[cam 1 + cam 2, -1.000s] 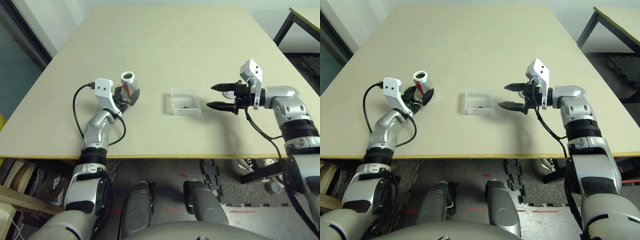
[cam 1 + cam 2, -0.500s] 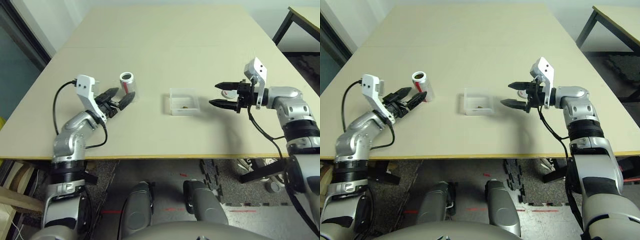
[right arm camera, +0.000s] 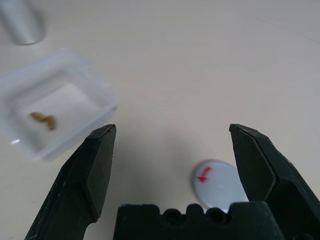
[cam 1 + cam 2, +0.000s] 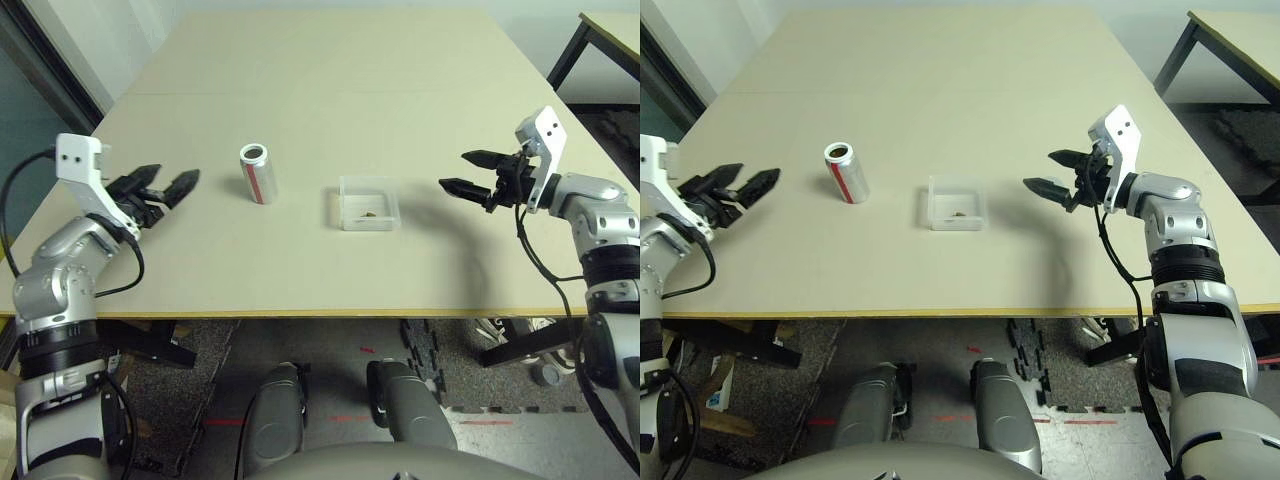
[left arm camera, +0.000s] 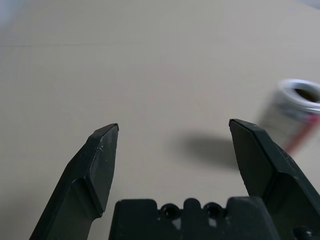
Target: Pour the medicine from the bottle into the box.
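The bottle (image 4: 256, 172) stands upright on the tabletop (image 4: 320, 80), mouth open. The box (image 4: 368, 203) sits near it, with the medicine (image 4: 369, 213) inside. The left tool (image 4: 166, 184) is wide open and empty. So is the right tool (image 4: 463, 172), above a cap (image 3: 216, 183).

On the table (image 4: 300, 80), the bottle (image 4: 257, 173) stands upright, left of the box (image 4: 369, 203). The medicine (image 4: 370, 213) lies in the box. A cap (image 3: 216, 183) lies right of the box. Each gripper hovers at its own side, left gripper (image 4: 163, 185) and right gripper (image 4: 468, 172).
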Tool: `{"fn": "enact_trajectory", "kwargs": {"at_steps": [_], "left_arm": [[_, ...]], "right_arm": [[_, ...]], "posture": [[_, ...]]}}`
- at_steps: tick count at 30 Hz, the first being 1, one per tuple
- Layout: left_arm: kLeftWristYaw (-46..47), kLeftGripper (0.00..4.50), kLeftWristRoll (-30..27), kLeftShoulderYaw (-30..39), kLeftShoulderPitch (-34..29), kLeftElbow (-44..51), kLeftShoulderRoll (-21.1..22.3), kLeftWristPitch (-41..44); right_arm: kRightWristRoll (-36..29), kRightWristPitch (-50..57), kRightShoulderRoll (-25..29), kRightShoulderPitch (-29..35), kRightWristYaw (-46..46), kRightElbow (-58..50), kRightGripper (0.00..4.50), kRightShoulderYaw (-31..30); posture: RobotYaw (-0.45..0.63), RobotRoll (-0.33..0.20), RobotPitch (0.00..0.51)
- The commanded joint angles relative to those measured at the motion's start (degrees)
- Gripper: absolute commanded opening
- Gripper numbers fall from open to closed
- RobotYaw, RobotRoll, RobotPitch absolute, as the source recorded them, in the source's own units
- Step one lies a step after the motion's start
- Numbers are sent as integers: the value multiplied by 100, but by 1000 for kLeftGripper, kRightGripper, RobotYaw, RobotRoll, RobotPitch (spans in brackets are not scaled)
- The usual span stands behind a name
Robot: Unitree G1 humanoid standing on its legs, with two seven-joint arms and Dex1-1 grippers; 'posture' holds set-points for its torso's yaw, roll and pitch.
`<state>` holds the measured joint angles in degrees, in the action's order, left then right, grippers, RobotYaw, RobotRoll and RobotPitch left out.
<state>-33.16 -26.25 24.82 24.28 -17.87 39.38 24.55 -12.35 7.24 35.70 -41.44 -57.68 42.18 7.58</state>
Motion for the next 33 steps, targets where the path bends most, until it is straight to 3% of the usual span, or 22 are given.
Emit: {"fn": "enact_trajectory", "kwargs": {"at_steps": [1, 9, 17, 33], "left_arm": [[166, 4438, 285, 99, 345, -853, 195, -499], [351, 4438, 792, -53, 1138, -2867, 566, -1562], [412, 4438, 1073, -132, 1755, -4230, 768, -2247], [515, 4438, 1275, -198, 2213, -4925, 815, -2633]], "right_arm": [[-46, 24, 71, 105, 426, 39, 4500, 228], [-106, -122, 79, 258, 1346, 79, 4500, 668], [-76, -371, 281, 488, 2147, 216, 4500, 1064], [-156, -470, 230, 675, 2436, 277, 4500, 1212]], "posture": [[-105, 0, 136], [-136, 0, 153], [-171, 0, 167], [-170, 0, 172]]}}
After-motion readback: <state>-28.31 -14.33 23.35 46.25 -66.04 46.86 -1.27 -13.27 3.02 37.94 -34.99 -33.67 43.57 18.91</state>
